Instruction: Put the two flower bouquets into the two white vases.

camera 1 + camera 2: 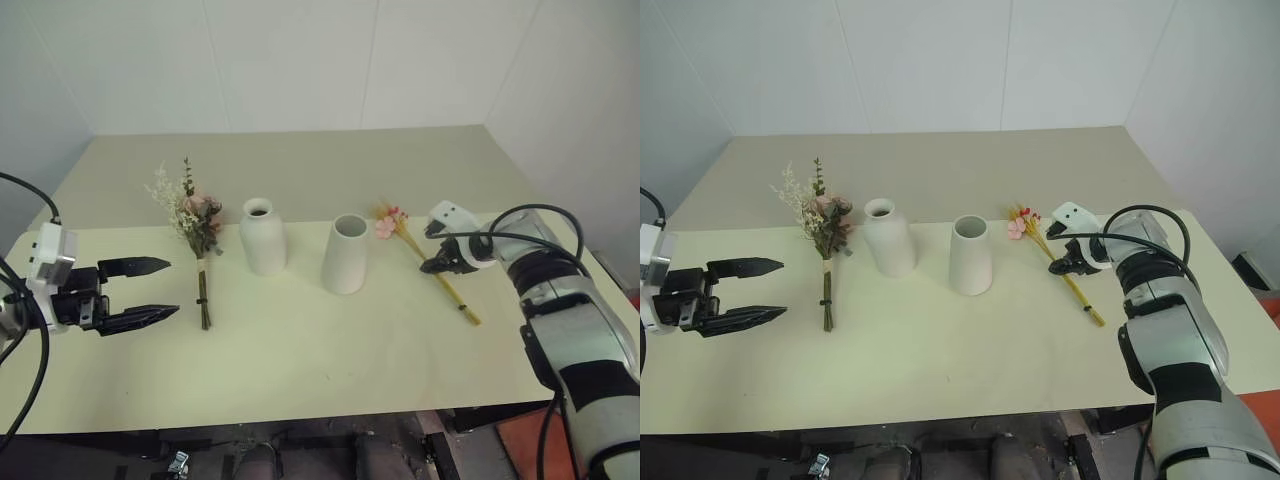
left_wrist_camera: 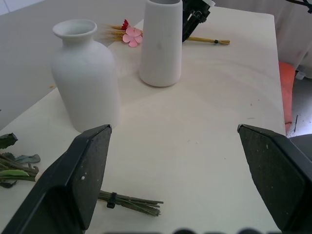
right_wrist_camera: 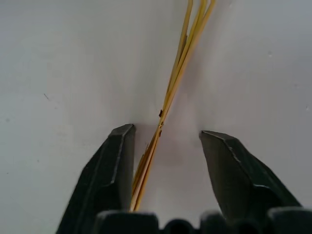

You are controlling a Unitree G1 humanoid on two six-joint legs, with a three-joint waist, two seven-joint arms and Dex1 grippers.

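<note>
The right gripper (image 3: 165,134) is down on the table (image 1: 300,370) in the right half of the head view, with its two fingers set on either side of the thin yellow bunch (image 1: 436,272). There is a gap between them and the stems run through it, close to one finger – nothing is pinched yet. The pink-red blossoms point to the upper left, near the cone vase (image 1: 346,254) in the middle.

To do this well, I think the fingers should squeeze all the stems at once, slowly, so none slips out. Then lift straight up and turn the cut ends down before going to a vase mouth.

The left gripper (image 1: 148,292) waits at the lower left with its fingers spread wide – it holds nothing. The bushy rose bunch (image 1: 196,230) lies just beside it, left of the bottle vase (image 1: 263,236).
</note>
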